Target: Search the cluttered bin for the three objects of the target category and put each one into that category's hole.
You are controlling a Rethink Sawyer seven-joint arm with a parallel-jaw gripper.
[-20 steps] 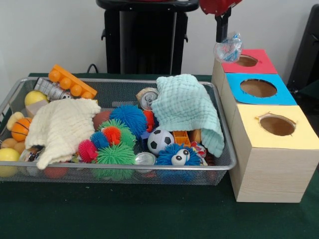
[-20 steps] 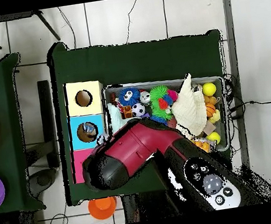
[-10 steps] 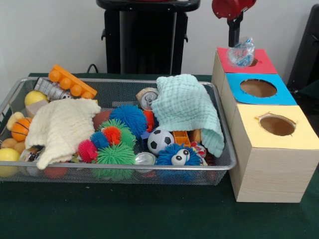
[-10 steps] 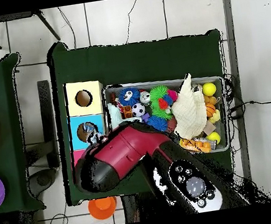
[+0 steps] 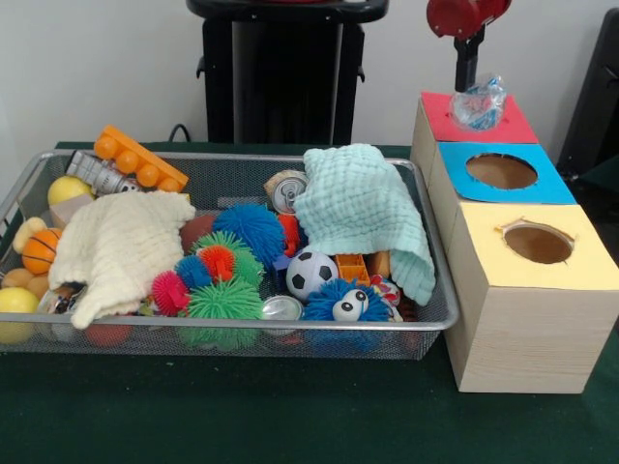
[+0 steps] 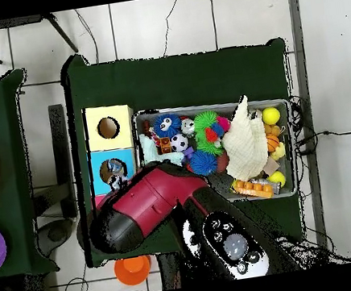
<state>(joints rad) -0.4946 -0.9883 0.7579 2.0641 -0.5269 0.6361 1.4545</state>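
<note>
Carried sideways across the row of boxes, the gripper (image 5: 471,85) now hangs over the blue-topped box, where a second ago it was short of that box's near corner, toward the bin. Its fingers are closed on a crumpled clear plastic bag (image 5: 479,103) with blue and red flecks, and the bag sits above the edge of the blue box's hole, hiding most of the red box's hole from the front. From overhead the arm (image 6: 151,204) covers the red box almost wholly, and the bag shows only as a small pale lump at the blue box.

Next to the red box in the row stands the blue-topped box (image 5: 542,184), and beyond that the yellow-topped box (image 5: 580,271), each with a round hole open and unblocked.

Beside the boxes lies the wire mesh bin (image 5: 435,290), unchanged. A mint cloth (image 5: 363,208) is draped over its end nearest the boxes, and a cream cloth (image 5: 121,246) covers the opposite end. Between the cloths are a blue spiky ball (image 5: 250,228), green spiky ball (image 5: 224,300), soccer ball (image 5: 310,274), two drink cans (image 5: 284,190) and a blue fuzzy toy with eyes (image 5: 340,302). An orange toy brick (image 5: 140,159) rests on the bin's far rim, above the cream cloth.
</note>
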